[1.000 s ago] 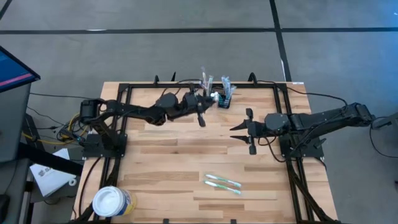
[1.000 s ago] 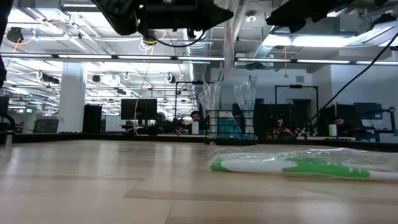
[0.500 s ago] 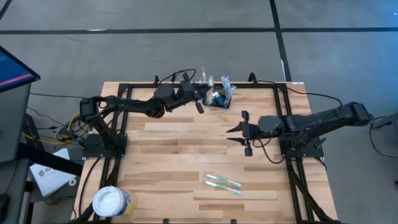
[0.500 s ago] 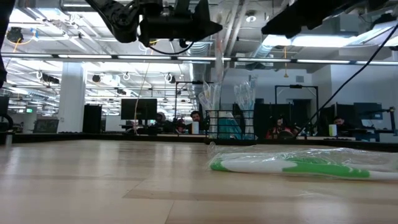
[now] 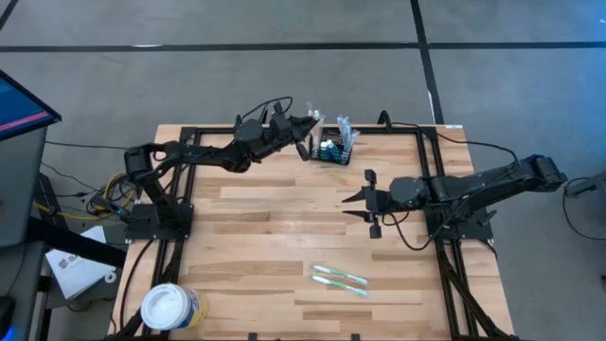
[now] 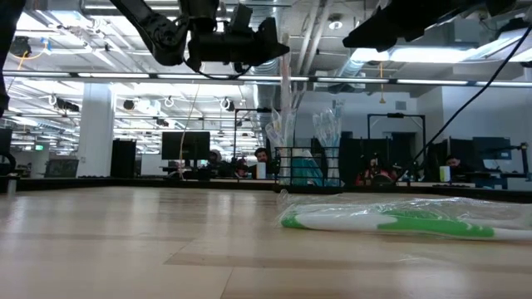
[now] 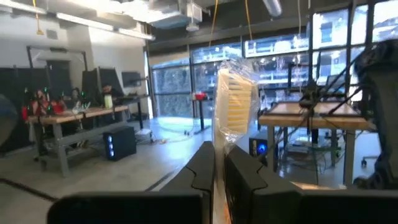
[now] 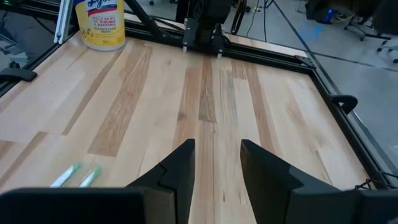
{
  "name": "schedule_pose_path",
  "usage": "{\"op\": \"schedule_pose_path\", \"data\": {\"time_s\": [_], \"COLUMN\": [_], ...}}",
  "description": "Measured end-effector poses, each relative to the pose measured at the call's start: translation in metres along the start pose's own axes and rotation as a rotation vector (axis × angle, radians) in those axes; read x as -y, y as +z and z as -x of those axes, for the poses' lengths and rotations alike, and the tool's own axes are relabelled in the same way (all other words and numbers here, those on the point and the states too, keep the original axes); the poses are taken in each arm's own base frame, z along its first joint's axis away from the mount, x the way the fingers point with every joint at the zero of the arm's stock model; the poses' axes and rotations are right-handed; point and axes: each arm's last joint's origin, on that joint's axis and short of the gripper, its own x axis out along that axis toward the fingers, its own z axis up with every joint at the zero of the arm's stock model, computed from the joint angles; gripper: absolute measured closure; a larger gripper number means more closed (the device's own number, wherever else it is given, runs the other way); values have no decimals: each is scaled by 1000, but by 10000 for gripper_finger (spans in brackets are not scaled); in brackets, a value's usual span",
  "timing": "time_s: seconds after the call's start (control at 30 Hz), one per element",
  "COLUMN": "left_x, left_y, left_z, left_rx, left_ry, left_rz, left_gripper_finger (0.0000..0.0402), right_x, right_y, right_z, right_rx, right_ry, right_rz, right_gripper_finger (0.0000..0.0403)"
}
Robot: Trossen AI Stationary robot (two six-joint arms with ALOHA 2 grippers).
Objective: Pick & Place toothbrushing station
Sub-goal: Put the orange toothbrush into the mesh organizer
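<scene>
While my left gripper (image 7: pixel 217 163) pinches a crinkly plastic-wrapped toothbrush (image 7: pixel 235 99) above the table's far edge, the wire-mesh caddy (image 5: pixel 336 149) stands just beside it; my right gripper (image 8: pixel 216 163) hangs spread over bare wood.

Right gripper (image 8: pixel 216 165), fingers parted, above bare wooden tabletop (image 8: pixel 211 106). Two green-tipped toothbrushes (image 8: pixel 78 176) lie side by side on the boards near one finger. A round white tub with yellow label (image 8: pixel 100 23) stands at the near left corner; a black arm base (image 8: pixel 204 25) is mounted on the left frame rail (image 8: pixel 273 53).
</scene>
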Motion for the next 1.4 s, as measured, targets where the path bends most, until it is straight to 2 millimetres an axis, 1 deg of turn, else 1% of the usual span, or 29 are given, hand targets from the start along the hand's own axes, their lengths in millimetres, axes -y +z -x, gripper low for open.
{"op": "schedule_pose_path", "data": {"time_s": [0.1,0.27,0.43,0.6,0.77,0.9,1.07,1.27,1.33,1.4], "left_x": [-6,-19,-27,-28,-33,-38,-38,-39,-40,-40], "left_y": [-11,-18,-33,-47,-55,-55,-58,-81,-85,-85], "left_z": [-3,-5,-8,-10,-11,-11,-11,-12,-11,-11], "left_rx": [-12,5,-1,16,5,6,8,-3,1,14], "left_ry": [18,54,76,82,100,120,122,133,150,150], "left_rz": [11,30,33,31,23,19,17,16,16,17], "left_gripper_finger": [396,396,396,396,395,395,395,395,395,395], "right_x": [0,0,0,0,0,0,0,0,0,0], "right_y": [0,0,0,0,0,0,-1,-1,-1,-1], "right_z": [0,0,0,0,0,0,0,0,0,0], "right_rx": [-1,-4,-4,-5,-5,-5,-5,-5,-5,-6], "right_ry": [0,1,1,1,1,1,1,1,1,1], "right_rz": [0,1,4,4,4,5,20,20,20,20], "right_gripper_finger": [284,284,284,285,285,285,285,285,285,285]}}
